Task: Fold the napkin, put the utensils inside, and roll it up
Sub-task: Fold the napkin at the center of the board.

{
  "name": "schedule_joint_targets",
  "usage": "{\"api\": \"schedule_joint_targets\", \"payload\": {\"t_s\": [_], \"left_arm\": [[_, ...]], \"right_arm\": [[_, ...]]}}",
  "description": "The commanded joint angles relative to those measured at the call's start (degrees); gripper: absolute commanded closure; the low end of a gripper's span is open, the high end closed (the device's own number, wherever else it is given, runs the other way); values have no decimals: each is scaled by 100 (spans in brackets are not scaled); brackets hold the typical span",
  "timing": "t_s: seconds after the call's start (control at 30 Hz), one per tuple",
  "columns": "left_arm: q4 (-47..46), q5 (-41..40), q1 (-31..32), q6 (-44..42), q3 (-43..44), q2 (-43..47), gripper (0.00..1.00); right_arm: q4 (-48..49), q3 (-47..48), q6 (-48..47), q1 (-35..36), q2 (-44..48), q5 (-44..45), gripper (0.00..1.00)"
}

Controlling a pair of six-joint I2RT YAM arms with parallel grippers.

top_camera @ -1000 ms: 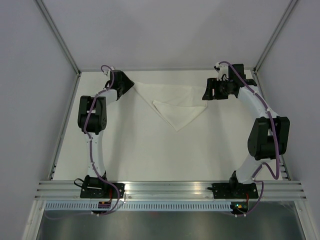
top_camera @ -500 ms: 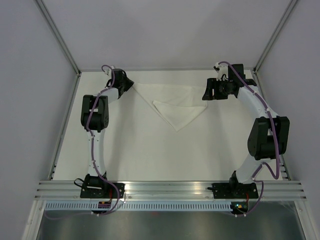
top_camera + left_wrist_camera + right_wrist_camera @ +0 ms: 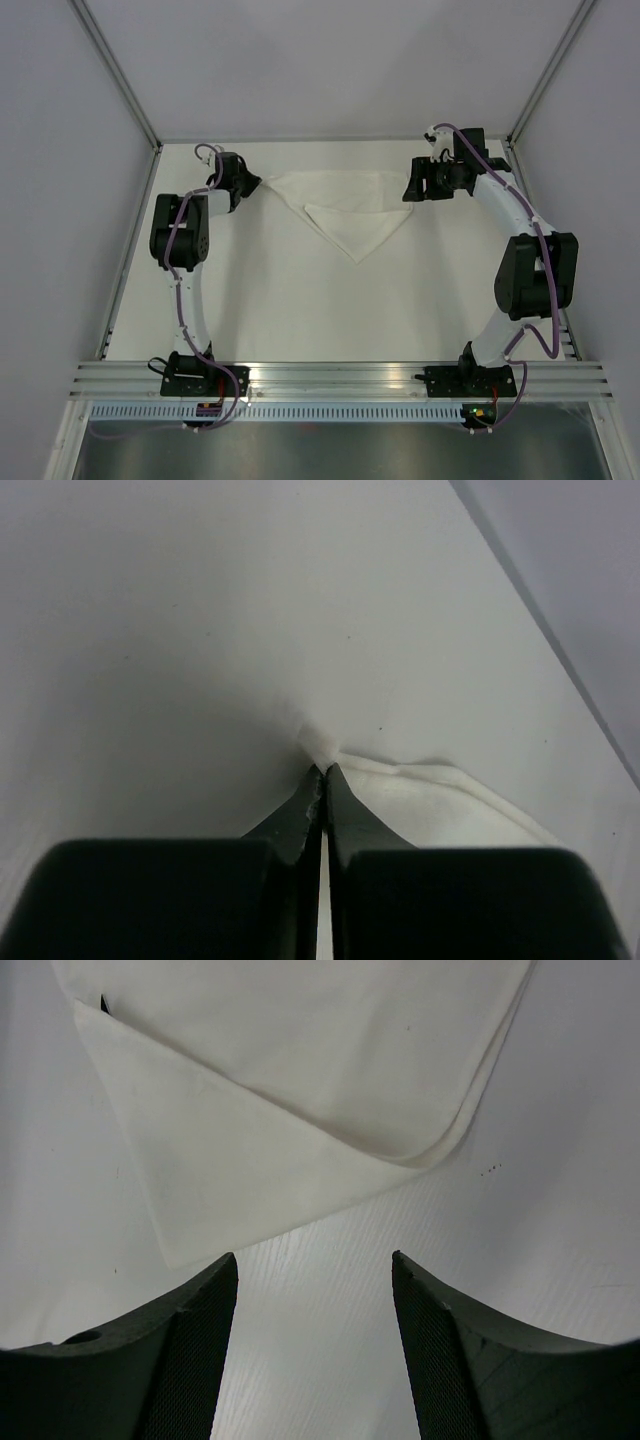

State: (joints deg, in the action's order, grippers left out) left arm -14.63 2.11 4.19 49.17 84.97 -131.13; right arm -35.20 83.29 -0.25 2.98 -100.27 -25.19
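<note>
The white napkin (image 3: 335, 192) lies folded in a triangle at the back of the table, its point toward the arms and a smaller flap on top. My left gripper (image 3: 256, 183) is shut on the napkin's left corner; in the left wrist view the jaws (image 3: 322, 772) pinch the cloth tip, and the rest of the napkin (image 3: 440, 802) bunches to the right. My right gripper (image 3: 408, 190) stands open just off the right corner. Its fingers (image 3: 315, 1265) hold nothing, with the layered napkin (image 3: 300, 1070) ahead of them. The utensils are hidden.
The white table (image 3: 300, 300) is closed in by grey walls with metal frame posts at the back corners. An aluminium rail (image 3: 340, 378) carrying both arm bases runs along the near edge. A tiny dark speck (image 3: 104, 1004) shows at the napkin's fold.
My left gripper has closed on the napkin's left corner, and its arm has swung a little to the left. The right arm has barely moved.
</note>
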Motion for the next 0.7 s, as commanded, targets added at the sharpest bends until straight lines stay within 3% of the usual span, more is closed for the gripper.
{"api": "schedule_joint_targets", "payload": {"t_s": [0.0,0.3,0.5,0.67], "left_arm": [[-259,53,-155,128,-506,552,98],[-1029,219,-348,-73,-1377,1151,98],[-2638,1335,-313,-162,-1729,1283,98],[-3396,2205,-138,-100,-1791,1406,98]], "right_arm": [[-83,206,-80,71,-80,67,31],[-145,223,-142,211,-107,102,32],[-189,258,-186,299,-142,111,32],[-215,293,-212,405,-204,181,32]]}}
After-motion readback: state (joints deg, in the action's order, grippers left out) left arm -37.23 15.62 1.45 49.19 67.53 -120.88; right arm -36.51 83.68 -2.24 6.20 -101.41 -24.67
